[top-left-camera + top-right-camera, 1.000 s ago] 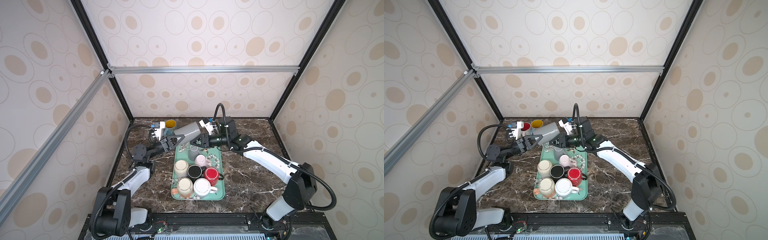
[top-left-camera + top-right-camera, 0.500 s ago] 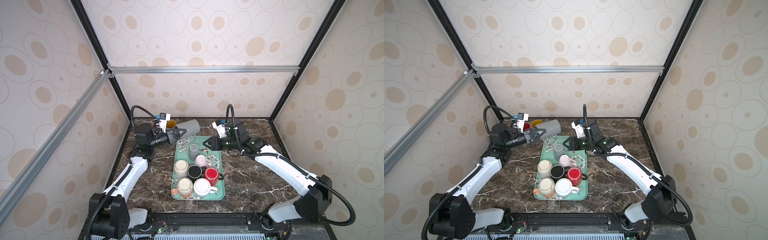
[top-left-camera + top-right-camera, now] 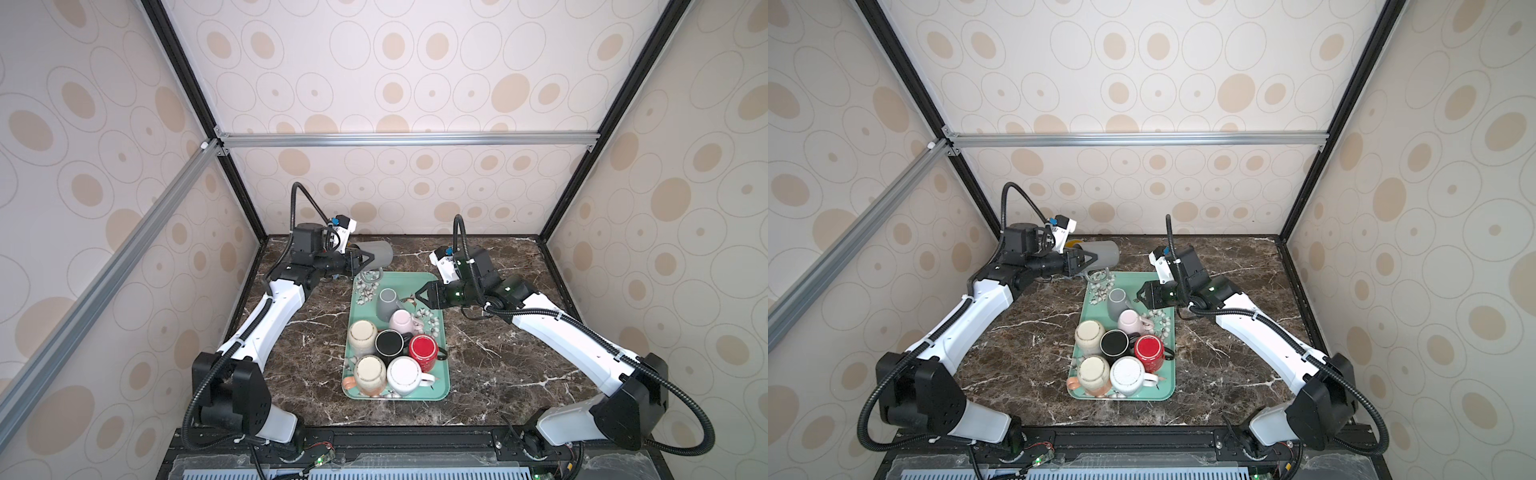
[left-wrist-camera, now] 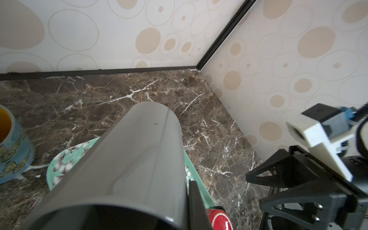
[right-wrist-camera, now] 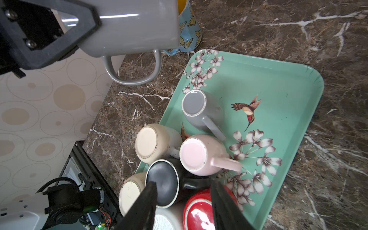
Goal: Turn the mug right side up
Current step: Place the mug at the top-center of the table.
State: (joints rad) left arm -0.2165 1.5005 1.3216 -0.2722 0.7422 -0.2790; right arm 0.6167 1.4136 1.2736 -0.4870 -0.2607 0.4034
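Dark marble tabletop (image 3: 478, 374) beneath grey mug (image 3: 379, 254), beige circle-patterned walls (image 3: 415, 62) around.

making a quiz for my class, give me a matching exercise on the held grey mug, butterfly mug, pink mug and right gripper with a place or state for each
1 held grey mug
2 butterfly mug
3 pink mug
4 right gripper

a upside down on tray
b open, empty
c upright on table
d on its side in left gripper

Pairs: 1-d, 2-c, 3-a, 4-b
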